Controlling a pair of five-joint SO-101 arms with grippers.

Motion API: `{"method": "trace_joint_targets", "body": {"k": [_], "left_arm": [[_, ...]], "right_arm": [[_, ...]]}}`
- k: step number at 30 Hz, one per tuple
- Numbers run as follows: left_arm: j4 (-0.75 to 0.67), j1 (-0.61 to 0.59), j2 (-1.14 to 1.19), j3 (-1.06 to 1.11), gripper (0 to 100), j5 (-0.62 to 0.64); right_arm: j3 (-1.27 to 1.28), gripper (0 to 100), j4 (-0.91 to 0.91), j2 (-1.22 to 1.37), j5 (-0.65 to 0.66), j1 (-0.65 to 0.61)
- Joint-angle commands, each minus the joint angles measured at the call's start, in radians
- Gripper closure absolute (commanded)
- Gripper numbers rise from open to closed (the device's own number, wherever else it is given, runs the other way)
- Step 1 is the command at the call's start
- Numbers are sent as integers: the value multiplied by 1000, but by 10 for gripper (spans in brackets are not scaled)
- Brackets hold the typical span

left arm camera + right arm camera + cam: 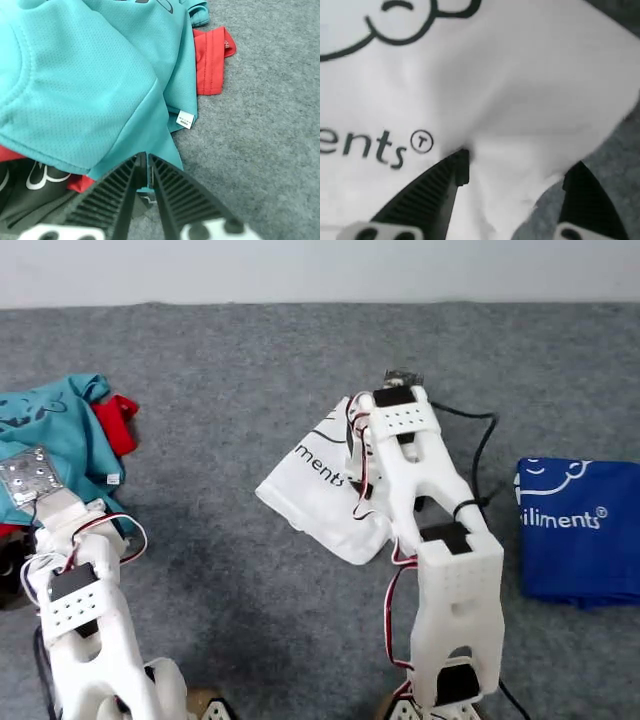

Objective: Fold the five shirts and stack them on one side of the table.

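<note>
Left gripper [148,172] is shut and empty over the edge of the teal shirt [85,85] heaped with a red shirt [210,60] at the table's [220,360] left, while the right gripper [517,185] straddles the rumpled white shirt [510,100] mid-table, jaws wide apart, with the folded blue shirt [585,530] well off right.

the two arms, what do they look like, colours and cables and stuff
Both are white plastic: the left arm and right arm have blocky segments, dotted hole grids and black motors. Thin red, white and black wires loop along them, and a black cable trails off the right one. The left pincer and right pincer have black ribbed fingers on white bases.
</note>
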Motion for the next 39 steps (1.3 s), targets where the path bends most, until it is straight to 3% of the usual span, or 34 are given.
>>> {"method": "trace_joint_targets", "body": {"k": [1, 7, 12, 15, 17, 29, 39], "left_arm": [[-23, 6, -34, -5, 984, -12], [-23, 6, -34, -5, 984, -12], [-23, 6, -34, -5, 984, -12], [-23, 6, -34, -5, 984, -12], [-23, 6, -34, -5, 984, -12], [-25, 6, -34, -5, 984, -12], [-25, 6, -32, -5, 984, -12]], "right_arm": [[-8, 696, -45, 35, -32, 13], [-8, 740, -39, 110, -77, 13], [-9, 997, -38, 111, -71, 15], [-9, 954, 7, 113, -71, 15], [-11, 991, 24, 110, -61, 25], [-11, 991, 188, -269, 302, 222], [-9, 991, 358, -610, 726, 357]]}}
